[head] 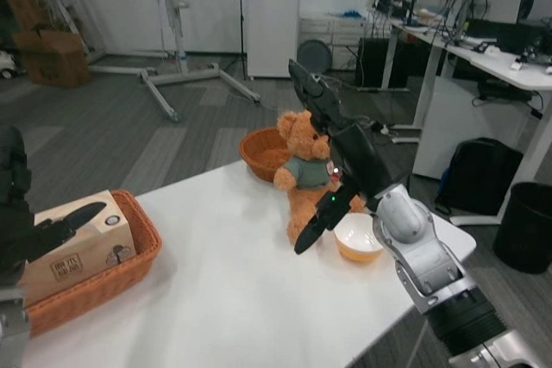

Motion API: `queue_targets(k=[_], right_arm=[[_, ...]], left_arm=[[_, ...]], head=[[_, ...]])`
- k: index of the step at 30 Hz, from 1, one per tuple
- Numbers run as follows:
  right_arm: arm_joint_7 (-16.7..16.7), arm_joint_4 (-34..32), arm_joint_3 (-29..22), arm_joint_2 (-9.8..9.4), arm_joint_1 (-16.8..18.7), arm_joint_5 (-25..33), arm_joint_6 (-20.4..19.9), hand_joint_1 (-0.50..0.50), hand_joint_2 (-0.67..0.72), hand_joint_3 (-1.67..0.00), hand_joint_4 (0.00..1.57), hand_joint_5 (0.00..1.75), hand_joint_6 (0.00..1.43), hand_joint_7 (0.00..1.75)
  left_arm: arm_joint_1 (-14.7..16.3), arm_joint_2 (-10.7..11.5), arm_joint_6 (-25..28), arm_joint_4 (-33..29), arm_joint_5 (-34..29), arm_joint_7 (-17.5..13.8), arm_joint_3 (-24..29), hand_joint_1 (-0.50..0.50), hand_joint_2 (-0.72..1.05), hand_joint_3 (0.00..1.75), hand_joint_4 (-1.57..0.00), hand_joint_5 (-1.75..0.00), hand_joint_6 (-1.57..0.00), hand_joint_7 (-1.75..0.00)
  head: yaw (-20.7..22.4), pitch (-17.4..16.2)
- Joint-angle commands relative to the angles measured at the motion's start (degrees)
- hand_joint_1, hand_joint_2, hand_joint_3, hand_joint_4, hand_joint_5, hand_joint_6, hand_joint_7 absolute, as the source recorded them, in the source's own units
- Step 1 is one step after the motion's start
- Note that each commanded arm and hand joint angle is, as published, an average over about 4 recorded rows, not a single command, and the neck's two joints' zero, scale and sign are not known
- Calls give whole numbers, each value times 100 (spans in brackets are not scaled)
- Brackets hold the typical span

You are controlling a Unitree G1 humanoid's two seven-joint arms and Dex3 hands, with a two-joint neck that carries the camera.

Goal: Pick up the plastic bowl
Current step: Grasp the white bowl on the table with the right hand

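I see the plastic bowl sitting near the bench's right edge, touching the teddy bear. My right hand hovers just above it, fingers spread, holding nothing. My left hand waits, open, over the basket at the left edge.

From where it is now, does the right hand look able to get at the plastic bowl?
Probably yes. The right hand hangs open just above and left of the bowl, which sits uncovered near the table edge. The teddy bear sits close behind, but the bowl's top and front look free.
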Motion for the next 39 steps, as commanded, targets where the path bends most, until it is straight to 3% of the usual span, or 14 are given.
queue_targets(k=[1,8,15,23,31,39], right_arm=[[6,0,-7,-33,1,66,40,-29,22,-2,0,0,0,0],[17,3,-16,-40,5,64,47,-29,22,-8,0,0,0,0],[72,-4,-156,2,14,-272,168,-29,15,0,0,0,0,0],[270,-426,-963,149,320,-1806,1334,-29,22,0,0,0,0,0],[455,-395,-1422,186,643,-2553,1934,-29,22,0,0,0,0,0],[740,-184,-1431,63,761,-3304,2488,-29,22,-6,0,0,0,0]], left_arm=[[69,0,2,-3,10,23,20,-50,52,0,0,0,0,0],[67,0,2,4,8,23,11,-50,52,2,0,0,0,0],[43,0,2,68,-7,23,-2,-50,52,0,0,0,0,0],[43,0,2,85,-34,23,-17,-50,52,0,0,0,0,0],[43,-9,2,142,-60,23,-15,-50,52,2,0,0,0,0],[-41,-4,2,309,-60,23,-81,-50,43,0,0,0,0,0]], head=[[5,-37],[-77,-113],[-134,-147],[-309,-236],[-546,-276],[-822,-377]])
